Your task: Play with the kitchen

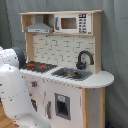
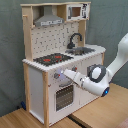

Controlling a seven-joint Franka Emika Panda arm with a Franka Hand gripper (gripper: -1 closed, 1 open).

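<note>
Gripper (image 2: 66,75) at kitchen (image 2: 35,85) front, tip by knobs (image 2: 57,76) above oven door (image 2: 63,96), prob. to turn one. Jaws: state can't tell.

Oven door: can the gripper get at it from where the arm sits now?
Probably yes. In the second exterior view the gripper is already at the kitchen front, near the knobs just above the oven door. Nothing stands between them; a short move down should reach it.
</note>
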